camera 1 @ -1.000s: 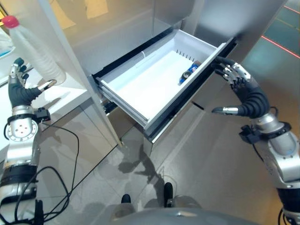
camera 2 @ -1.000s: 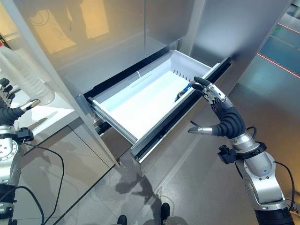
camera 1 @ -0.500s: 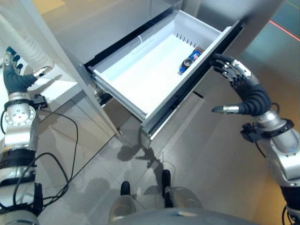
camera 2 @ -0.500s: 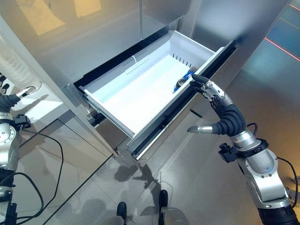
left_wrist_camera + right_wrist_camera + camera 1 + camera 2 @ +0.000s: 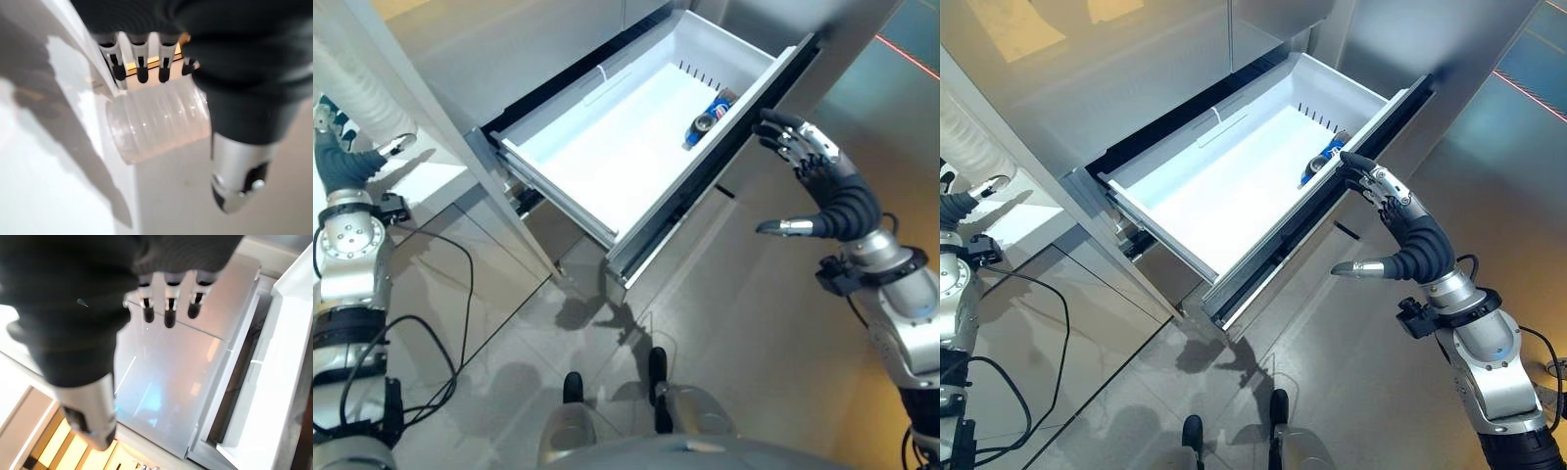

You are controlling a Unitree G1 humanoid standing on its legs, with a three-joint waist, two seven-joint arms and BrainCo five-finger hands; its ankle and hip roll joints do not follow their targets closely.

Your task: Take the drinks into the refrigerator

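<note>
Right fingers: your right hand (image 5: 1408, 235) had its fingers (image 5: 1368, 179) spread and straight, holding nothing, tips just at the front panel of the open drawer (image 5: 570, 192); thumb stuck out to the side.
Left fingers: your left hand (image 5: 342, 166) sat at the far left by the white counter (image 5: 431, 186). In the left wrist view its fingers (image 5: 142, 73) reached over a clear ribbed bottle (image 5: 159, 125) with the thumb on the near side, but your hand was still open, not yet gripping it.
Drink to take: the bottle stood by your open left hand on the counter, well apart from the drawer.
Drink already stowed: a blue can (image 5: 708, 117) lay on its side inside the drawer, near its right-hand back corner.
Drawer: it stood pulled out wide from the steel refrigerator (image 5: 1136, 78), white inside, mostly bare floor.
Step in hand: by my reading, you had the drawer held open and were between loads, with the bottle not yet grasped.
Next move: you would have needed to grip the bottle, swing the left arm across to the drawer, lower the bottle onto the bare white floor clear of the can, then let go; the bottle looked long, so laying it flat seemed wiser.
</note>
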